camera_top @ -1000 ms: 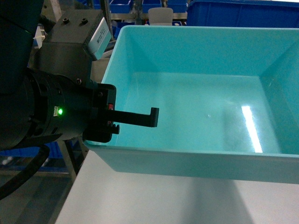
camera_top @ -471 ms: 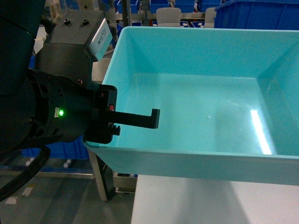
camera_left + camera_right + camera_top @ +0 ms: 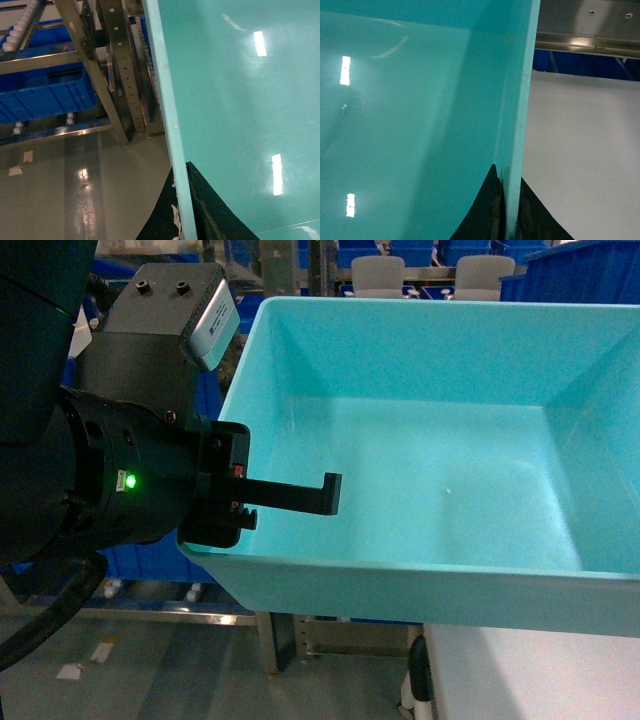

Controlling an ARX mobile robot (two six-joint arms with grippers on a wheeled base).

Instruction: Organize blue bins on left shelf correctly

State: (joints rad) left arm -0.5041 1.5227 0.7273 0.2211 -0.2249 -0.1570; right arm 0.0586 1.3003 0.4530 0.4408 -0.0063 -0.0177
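Black fingers of the left gripper [image 3: 182, 220] and right gripper [image 3: 507, 215] each pinch a side wall of the turquoise bin [image 3: 430, 490], held aloft (mid-carry); next, line it up with the steel shelf [image 3: 115, 75]

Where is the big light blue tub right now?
The light blue tub fills the head view, held up between the left gripper and right gripper.
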